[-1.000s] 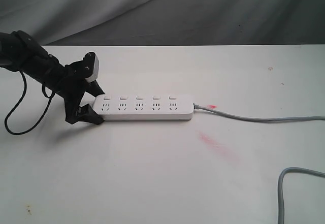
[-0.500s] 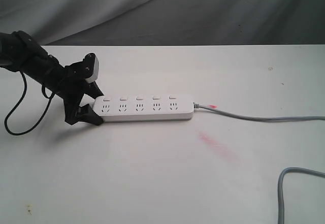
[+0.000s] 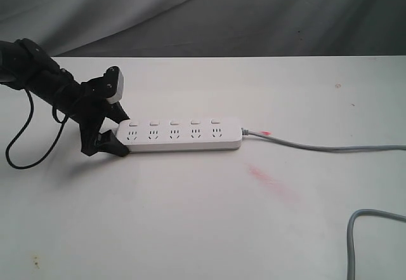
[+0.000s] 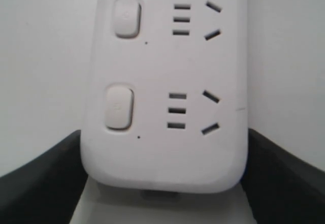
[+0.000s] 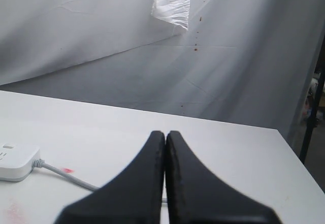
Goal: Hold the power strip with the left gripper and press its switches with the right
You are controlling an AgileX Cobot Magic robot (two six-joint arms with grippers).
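The white power strip lies flat on the white table, its grey cord running off to the right. My left gripper is shut on its left end, one black finger against each long side; the left wrist view shows the strip wedged between both fingers. The switches sit in a row along the far edge, and two of them appear in the left wrist view. My right gripper is shut and empty, raised to the right of the strip's cord end. It is outside the exterior view.
A loop of grey cord lies at the table's front right. Red smears mark the tabletop in front of the strip's right end. The left arm's black cable hangs in a loop at the far left. Grey cloth backs the table.
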